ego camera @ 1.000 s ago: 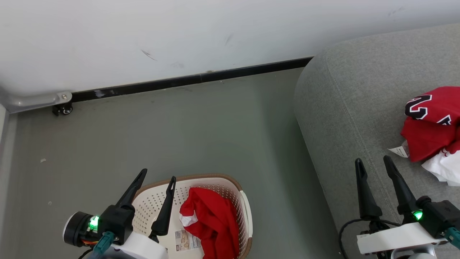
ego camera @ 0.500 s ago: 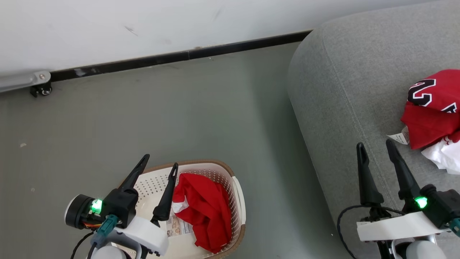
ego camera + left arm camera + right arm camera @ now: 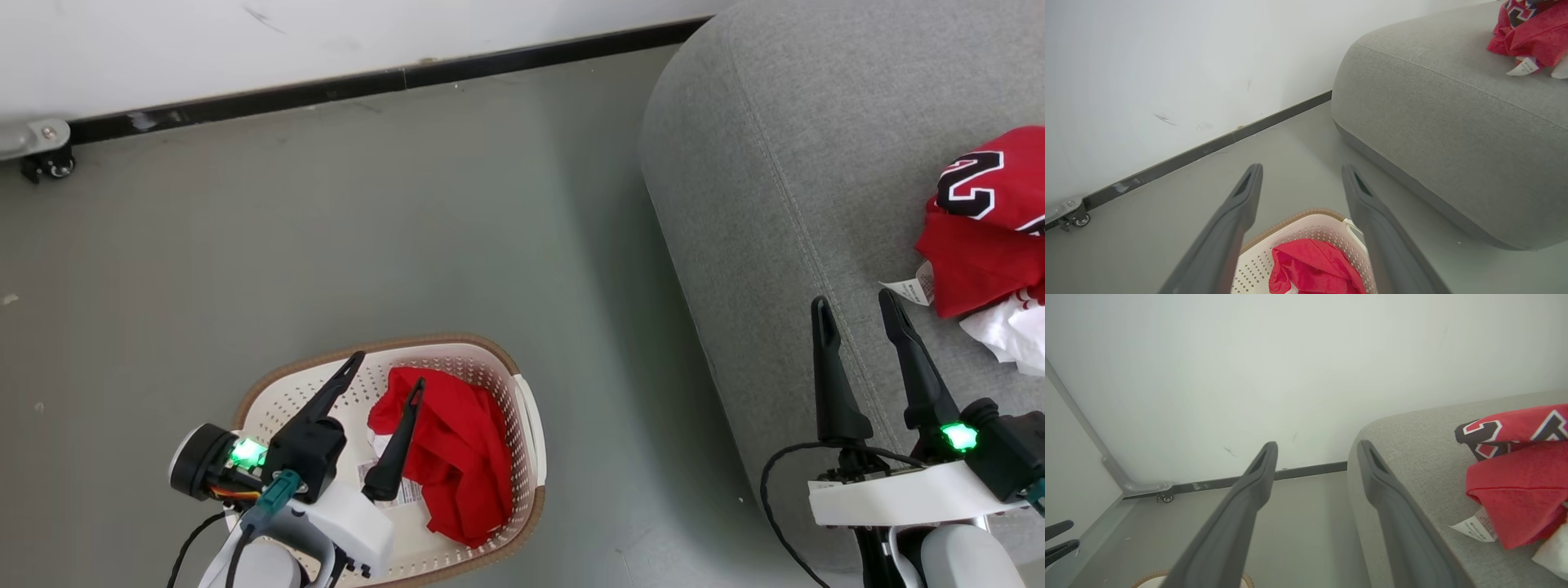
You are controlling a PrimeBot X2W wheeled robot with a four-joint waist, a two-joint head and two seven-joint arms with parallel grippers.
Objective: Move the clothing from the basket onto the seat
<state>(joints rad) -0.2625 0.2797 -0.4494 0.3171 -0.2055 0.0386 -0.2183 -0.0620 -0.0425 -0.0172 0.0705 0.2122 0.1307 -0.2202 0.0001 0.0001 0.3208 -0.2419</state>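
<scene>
The left gripper (image 3: 389, 368) is being held with its two long dark fingers spread wide and nothing between them, above the basket (image 3: 277, 404). This rounded cream plastic tub, with perforated walls and a brown rim band, is being occupied on its right side by a crumpled red garment (image 3: 457, 465). A printed paper label (image 3: 406, 493) is being shown on its floor, too small to read. The right gripper (image 3: 853, 296) is likewise being held apart and empty over the near edge of the light-grey woven sofa (image 3: 775, 204) at the right. Farther right on the cushion a red jersey (image 3: 988, 229) is being displayed in a heap, a black numeral 2 outlined in white facing up, a white tag (image 3: 904, 290) beside it.
</scene>
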